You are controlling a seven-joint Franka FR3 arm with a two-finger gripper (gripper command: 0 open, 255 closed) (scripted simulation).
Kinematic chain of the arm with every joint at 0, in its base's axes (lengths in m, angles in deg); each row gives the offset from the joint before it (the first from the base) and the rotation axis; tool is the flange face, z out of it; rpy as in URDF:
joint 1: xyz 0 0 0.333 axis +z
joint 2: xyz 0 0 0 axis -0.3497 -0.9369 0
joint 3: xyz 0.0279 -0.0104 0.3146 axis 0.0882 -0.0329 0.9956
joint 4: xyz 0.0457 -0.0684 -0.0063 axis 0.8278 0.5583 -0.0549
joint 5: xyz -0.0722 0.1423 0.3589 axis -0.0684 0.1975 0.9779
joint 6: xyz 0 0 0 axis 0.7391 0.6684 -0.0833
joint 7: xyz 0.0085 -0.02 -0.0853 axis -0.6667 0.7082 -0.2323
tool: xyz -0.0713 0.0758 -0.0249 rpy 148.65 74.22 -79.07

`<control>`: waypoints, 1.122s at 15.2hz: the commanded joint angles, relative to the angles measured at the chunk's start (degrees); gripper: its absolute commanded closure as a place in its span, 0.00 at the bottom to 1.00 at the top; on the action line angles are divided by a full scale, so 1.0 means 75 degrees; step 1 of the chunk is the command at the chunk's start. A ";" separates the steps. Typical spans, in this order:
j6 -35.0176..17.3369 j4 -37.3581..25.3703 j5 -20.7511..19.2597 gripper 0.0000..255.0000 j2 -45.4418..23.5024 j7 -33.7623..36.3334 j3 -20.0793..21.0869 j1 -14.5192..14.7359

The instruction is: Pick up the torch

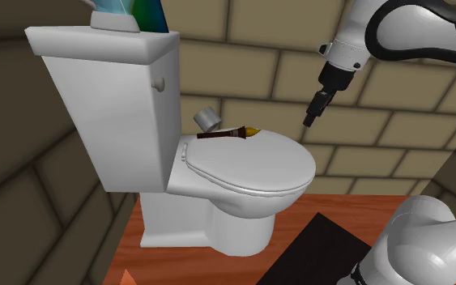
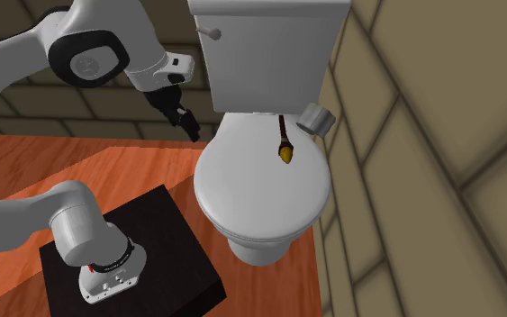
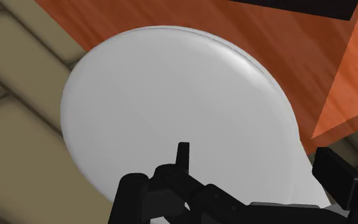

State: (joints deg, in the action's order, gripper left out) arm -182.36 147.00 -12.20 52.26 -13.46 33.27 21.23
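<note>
The torch [image 1: 230, 132] [image 2: 284, 140] is a thin dark brown stick with a yellow tip. It lies flat on the back part of the white toilet lid [image 1: 258, 166] [image 2: 251, 185] [image 3: 171, 108], close to the tank. My black gripper [image 1: 311, 115] [image 2: 188, 126] [image 3: 182, 153] hangs in the air beside the lid. It is well off to the shoulder view's right of the torch and touches nothing. Its fingers stand apart, with nothing between them.
A grey cylinder [image 1: 208, 119] [image 2: 316, 118] rests by the lid's hinge, next to the torch's rear end. The white tank [image 1: 117, 97] [image 2: 265, 45] rises behind, with a blue-green item [image 1: 133, 12] on top. Stone walls stand close around, and the black stand [image 2: 143, 261] sits on the wood floor.
</note>
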 commanded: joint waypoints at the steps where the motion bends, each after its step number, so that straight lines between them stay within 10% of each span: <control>1: 0.0000 0.0000 0.0000 0.00 0.0000 0.0000 0.0000 0.0000; 17: -0.1513 -0.2566 0.0272 0.00 -0.4863 -0.3846 -0.1523 0.0835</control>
State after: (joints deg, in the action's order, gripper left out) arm -193.51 129.52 -10.67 18.22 -40.20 22.36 27.24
